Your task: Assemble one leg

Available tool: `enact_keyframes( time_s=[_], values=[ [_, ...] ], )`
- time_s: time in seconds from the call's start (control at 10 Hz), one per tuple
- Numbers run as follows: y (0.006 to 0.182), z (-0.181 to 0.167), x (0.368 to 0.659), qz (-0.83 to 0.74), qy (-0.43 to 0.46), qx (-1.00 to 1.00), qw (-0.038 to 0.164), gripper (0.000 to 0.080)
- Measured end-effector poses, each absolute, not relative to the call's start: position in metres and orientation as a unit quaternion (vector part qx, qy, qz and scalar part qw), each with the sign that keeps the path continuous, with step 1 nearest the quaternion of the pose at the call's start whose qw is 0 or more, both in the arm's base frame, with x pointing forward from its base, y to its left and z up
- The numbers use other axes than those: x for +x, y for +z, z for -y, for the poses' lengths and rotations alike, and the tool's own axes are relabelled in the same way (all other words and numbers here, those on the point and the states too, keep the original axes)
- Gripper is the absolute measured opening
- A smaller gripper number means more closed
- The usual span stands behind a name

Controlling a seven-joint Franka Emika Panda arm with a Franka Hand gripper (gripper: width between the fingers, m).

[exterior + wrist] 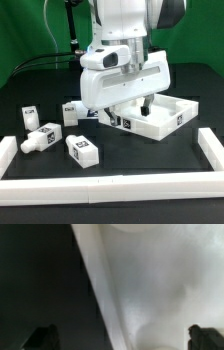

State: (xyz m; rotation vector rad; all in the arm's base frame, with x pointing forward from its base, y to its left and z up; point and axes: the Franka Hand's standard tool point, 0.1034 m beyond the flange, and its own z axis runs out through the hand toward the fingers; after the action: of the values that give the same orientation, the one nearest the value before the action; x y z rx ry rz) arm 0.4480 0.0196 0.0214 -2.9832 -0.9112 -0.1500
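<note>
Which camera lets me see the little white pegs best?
The exterior view. Several pegs lie in plain sight on the black table, toward that view's left, with their sticker tags showing. The wrist view shows no peg at all, only a blurry white surface against darkness.

text: none readable | marks: square tag stickers (47,130) on legs (83,150) and panel (168,118), too small to decode

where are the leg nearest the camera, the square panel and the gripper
leg (82,150), exterior view, its tagged body
square panel (152,126), exterior view, its front edge
gripper (124,334), wrist view, midway between its fingertips
</note>
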Motion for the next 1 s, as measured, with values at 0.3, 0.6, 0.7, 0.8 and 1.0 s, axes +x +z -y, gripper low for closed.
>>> enact_keyframes(
  time_s=[0.3,0.6,0.7,0.8,1.0],
  values=[
    [0.013,-0.025,0.452,0.276,-0.029,-0.961,0.016,0.0649],
    [0.01,-0.021,0.453,0.274,-0.027,-0.961,0.016,0.0649],
    [0.01,-0.021,0.453,0.273,-0.027,-0.961,0.016,0.0539],
    [0.01,-0.021,0.453,0.273,-0.027,-0.961,0.016,0.0539],
    [0.01,-0.021,0.453,0.273,-0.027,-0.961,0.016,0.022]
  ],
)
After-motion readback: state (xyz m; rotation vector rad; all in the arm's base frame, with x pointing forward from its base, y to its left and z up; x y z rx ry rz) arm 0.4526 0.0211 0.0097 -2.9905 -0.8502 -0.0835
